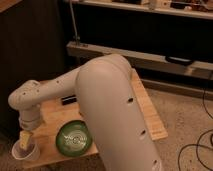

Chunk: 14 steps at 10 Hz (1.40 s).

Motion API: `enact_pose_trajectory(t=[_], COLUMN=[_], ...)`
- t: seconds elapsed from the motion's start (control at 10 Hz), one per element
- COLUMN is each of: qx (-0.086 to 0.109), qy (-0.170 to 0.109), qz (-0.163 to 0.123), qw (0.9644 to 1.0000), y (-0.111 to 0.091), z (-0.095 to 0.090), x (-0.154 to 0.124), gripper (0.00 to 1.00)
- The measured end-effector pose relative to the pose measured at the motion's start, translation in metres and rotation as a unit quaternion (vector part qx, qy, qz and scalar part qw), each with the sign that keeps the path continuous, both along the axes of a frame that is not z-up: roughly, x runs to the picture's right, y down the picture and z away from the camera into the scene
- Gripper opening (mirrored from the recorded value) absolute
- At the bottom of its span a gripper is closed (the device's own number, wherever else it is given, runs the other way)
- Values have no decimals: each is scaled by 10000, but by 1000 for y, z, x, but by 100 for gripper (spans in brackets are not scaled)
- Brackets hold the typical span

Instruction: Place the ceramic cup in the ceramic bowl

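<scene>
White ceramic cup (pixel 27 154) sits at the desk's (pixel 150 115) near-left corner, directly under the gripper (pixel 24 137), which dips to its rim. Whether it grips the cup, I cannot tell. The green ceramic bowl (pixel 75 138) lies just beside, rightward of the gripper.

The white arm (pixel 112 95) arches over the worktop (pixel 148 111), wrist (pixel 29 118) bent straight down, hand (pixel 25 140) low at the near left corner.

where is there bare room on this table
Bare wood: between the small white ceramic cup and the wide green ceramic bowl, and along the table's right edge. Crowded at the cup, where the end effector hangs.
</scene>
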<state>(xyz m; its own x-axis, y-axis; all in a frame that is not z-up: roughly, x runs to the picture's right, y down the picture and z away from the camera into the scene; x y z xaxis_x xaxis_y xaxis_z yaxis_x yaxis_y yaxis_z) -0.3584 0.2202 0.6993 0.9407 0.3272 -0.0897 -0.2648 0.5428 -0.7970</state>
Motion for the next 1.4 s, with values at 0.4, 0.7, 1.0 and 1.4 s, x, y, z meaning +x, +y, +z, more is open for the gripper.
enact_pose_trajectory(t=[0.4,0.7,1.0,1.4], qx=[-114,-209,-328,-441], qy=[-157,-366,-680,-394], qz=[-144,-94,151,185], qw=[9997,9991,9970,9981], y=[7,-15,-71,-101], z=[11,0,-34,-45], x=[-9,2,47,128], gripper=[24,0,0,0])
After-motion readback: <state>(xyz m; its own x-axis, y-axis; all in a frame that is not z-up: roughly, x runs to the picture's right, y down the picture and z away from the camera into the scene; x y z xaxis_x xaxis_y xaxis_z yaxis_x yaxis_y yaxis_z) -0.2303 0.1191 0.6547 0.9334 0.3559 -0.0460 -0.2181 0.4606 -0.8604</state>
